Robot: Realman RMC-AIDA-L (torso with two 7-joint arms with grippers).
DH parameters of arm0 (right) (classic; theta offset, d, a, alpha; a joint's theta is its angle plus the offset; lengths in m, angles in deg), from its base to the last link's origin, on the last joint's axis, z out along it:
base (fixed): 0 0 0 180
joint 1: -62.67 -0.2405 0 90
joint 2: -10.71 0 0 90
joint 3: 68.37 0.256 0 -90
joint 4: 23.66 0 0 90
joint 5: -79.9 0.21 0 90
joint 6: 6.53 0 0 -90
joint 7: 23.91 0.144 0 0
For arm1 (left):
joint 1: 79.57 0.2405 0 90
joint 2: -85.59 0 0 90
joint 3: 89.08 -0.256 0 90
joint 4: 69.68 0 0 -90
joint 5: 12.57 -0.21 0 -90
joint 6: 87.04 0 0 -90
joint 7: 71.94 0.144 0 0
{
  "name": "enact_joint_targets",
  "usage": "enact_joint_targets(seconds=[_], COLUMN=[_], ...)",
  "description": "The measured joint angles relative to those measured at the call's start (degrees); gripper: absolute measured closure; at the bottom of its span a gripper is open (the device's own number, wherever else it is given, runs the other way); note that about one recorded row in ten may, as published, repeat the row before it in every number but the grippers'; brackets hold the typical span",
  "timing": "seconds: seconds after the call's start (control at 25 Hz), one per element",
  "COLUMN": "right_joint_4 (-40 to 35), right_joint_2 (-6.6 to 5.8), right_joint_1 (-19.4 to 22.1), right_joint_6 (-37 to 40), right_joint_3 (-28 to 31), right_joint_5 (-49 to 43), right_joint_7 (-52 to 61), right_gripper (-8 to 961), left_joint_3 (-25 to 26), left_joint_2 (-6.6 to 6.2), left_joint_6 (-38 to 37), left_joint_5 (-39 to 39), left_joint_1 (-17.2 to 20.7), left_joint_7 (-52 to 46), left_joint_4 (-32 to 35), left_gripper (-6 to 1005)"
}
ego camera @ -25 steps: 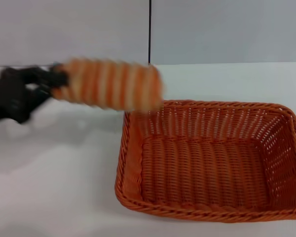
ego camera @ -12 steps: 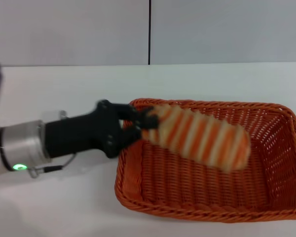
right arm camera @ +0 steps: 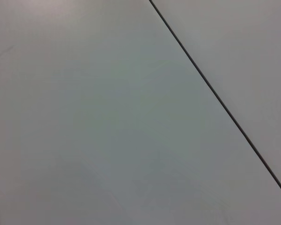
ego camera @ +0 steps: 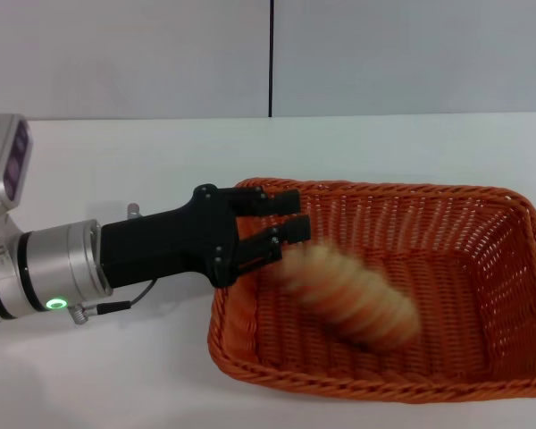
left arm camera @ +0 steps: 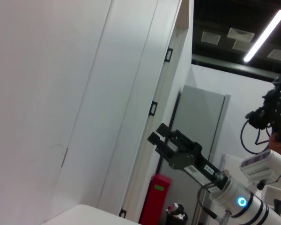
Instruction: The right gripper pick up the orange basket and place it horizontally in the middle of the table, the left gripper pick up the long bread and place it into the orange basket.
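Observation:
The orange basket lies lengthwise on the white table, at the centre-right of the head view. Inside it, a blurred long bread with orange and cream stripes is dropping toward the woven floor, tilted down to the right. My left gripper hovers over the basket's left rim, open, with nothing between its black fingers and the bread just below and right of them. The right gripper shows only in the left wrist view, raised in the air far off on its white arm.
The left arm's silver wrist with a green light reaches in from the left over the table. A grey wall with a dark vertical seam stands behind the table. The right wrist view holds only that wall.
The left gripper carried the bread from the left over the basket, then opened. The bread has left the fingers and is falling into the basket.

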Motion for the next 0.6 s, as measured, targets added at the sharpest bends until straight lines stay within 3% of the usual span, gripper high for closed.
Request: enact_joint_targets(seconds=[0.28,0.6], right_joint_4=[0.0,-0.3], right_joint_2=[-0.06,-0.07], right_joint_1=[-0.4,-0.7], right_joint_6=[-0.1,0.1], right_joint_3=[0.0,0.1], right_joint_5=[0.0,0.1], right_joint_7=[0.0,0.0], right_gripper=[409,409], left_joint_3=[0.0,0.2], left_joint_2=[-0.21,-0.57], left_joint_6=[-0.3,-0.2], left_joint_5=[1.5,8.6], left_joint_1=[0.7,3.3], left_joint_7=[0.0,2.4], left_joint_4=[0.4,1.5], left_gripper=[758,298])
